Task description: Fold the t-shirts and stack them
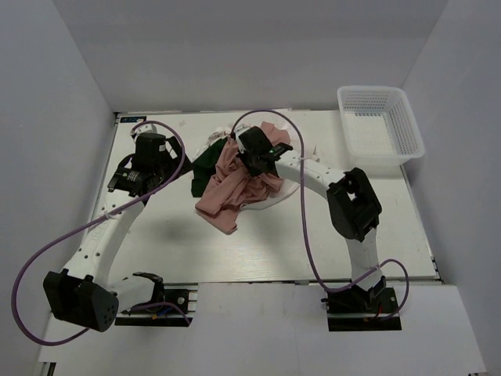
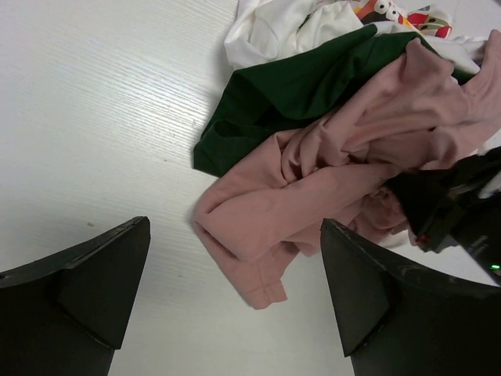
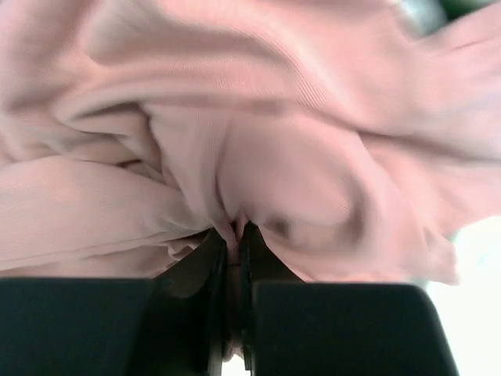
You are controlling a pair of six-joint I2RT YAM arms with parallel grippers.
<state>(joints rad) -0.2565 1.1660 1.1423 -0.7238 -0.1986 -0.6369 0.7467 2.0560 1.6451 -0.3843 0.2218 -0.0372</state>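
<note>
At table centre, the top external view shows the pink t-shirt (image 1: 235,188) lying crumpled on the table (image 1: 156,243). The dark green t-shirt (image 1: 205,168) touches its left edge, and the white t-shirt (image 1: 213,145) lies at its far-left side. The basket (image 1: 380,125) stands well apart from the pink t-shirt, to its far right. The right gripper (image 1: 262,160) sits on top of the pink t-shirt. The left gripper (image 1: 150,150) hangs over bare table to the left of the pink t-shirt, apart from it. Finger spacing cannot be read from this view for either gripper.

The left wrist view supplies the left gripper (image 2: 235,227) state: its fingers (image 2: 94,282) are spread wide and hold nothing. The pink t-shirt (image 2: 329,164) lies ahead of them, with a folded hem nearest. The dark green t-shirt (image 2: 290,94) is tucked under its far side. Beyond that lies the white t-shirt (image 2: 266,27); only this view shows a multicoloured print on it. The right gripper (image 2: 446,211) appears as a dark body pressed into the right part of the pink t-shirt.

The right wrist view supplies the right gripper (image 3: 232,235) state: the fingers (image 3: 215,258) are drawn together, pinching a narrow fold of the pink t-shirt (image 3: 274,117), which fills nearly the whole frame.
</note>
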